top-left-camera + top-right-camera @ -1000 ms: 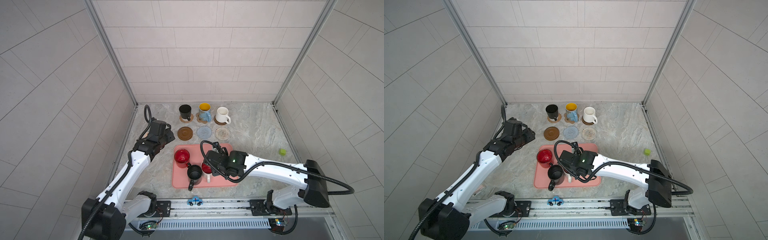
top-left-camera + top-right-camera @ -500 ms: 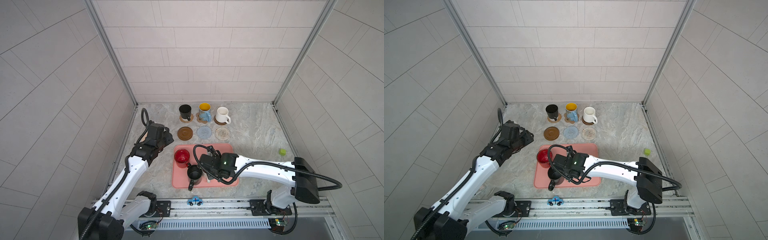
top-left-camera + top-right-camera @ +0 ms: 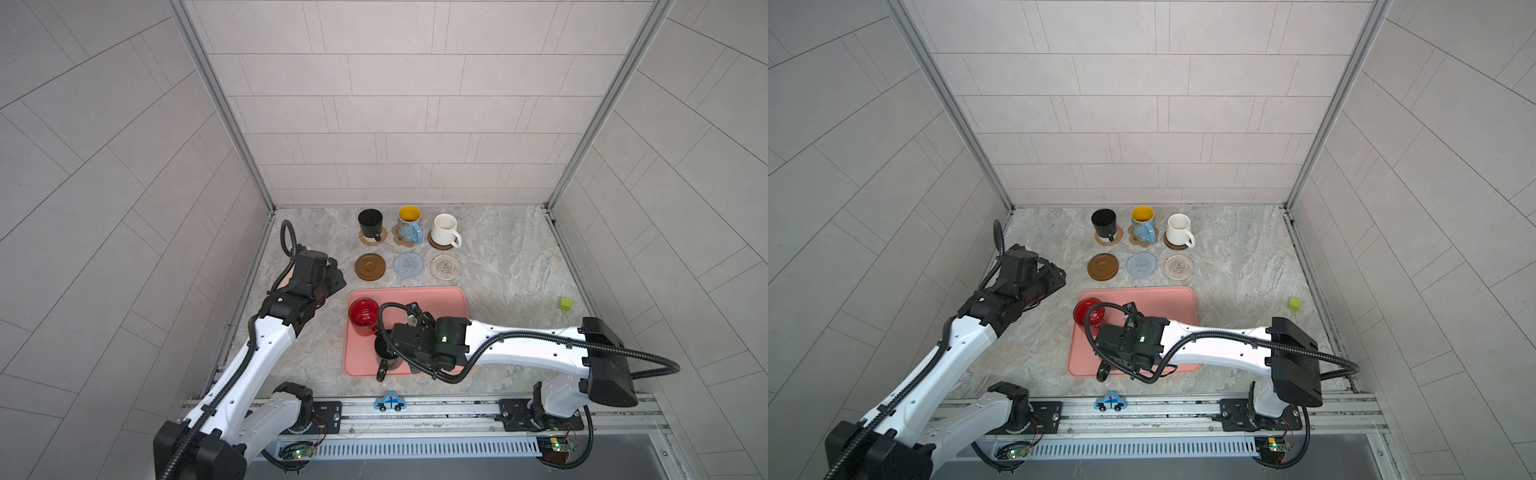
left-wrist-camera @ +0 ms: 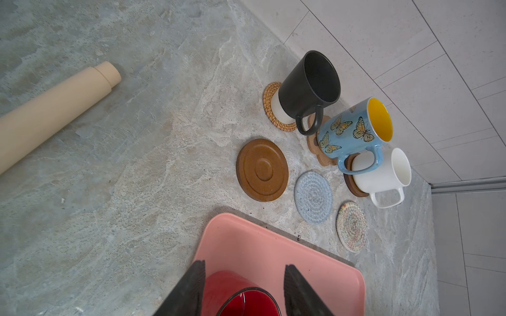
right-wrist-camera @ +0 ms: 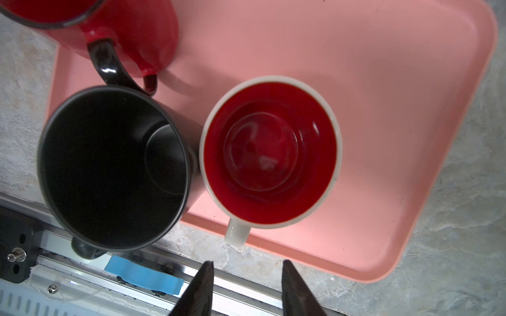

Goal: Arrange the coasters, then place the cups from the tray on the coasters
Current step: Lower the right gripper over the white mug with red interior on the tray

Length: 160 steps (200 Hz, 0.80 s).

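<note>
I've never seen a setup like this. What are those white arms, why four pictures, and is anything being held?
Those are two robot arms fixed at the front of a table, each ending in a two-fingered gripper. Two nearly identical pictures look down from overhead; the other two come from a camera on each wrist. At the back, three cups stand on coasters: a black cup, a blue cup and a cream-white cup. Before them lie a brown wooden coaster, a grey-blue coaster and a cream coaster, all bare. On the pink tray stand a red cup, a second black cup and a white cup with red inside. The left gripper and the right gripper are both open and empty; the right one hangs over the tray.
</note>
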Tool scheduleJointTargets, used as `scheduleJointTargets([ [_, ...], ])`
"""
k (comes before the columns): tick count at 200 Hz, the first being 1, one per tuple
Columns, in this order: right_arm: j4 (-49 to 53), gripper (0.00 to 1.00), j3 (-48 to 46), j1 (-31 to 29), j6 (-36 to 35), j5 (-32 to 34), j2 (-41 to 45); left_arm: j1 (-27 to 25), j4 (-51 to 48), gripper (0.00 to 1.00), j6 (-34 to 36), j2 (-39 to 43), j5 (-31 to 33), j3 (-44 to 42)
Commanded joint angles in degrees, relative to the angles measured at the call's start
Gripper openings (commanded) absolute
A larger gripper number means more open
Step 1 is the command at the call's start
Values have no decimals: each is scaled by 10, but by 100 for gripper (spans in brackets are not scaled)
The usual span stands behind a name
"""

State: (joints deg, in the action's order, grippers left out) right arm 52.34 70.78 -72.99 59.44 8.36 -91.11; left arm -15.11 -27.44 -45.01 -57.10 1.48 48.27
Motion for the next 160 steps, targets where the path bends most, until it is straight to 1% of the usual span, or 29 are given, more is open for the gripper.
scheduleJointTargets([
  [1, 5, 44, -1, -6, 19, -2, -21, 4, -9, 53, -4, 10, 10, -7],
  [68, 14, 43, 17, -8, 23, 9, -69, 5, -20, 54, -2, 23, 16, -9],
  [89, 21, 43, 23, -7, 23, 21, -80, 6, -21, 54, -2, 25, 16, -11],
  [160, 30, 43, 6, 4, 36, 40, -74, 6, -23, 54, -8, 30, 16, -15],
])
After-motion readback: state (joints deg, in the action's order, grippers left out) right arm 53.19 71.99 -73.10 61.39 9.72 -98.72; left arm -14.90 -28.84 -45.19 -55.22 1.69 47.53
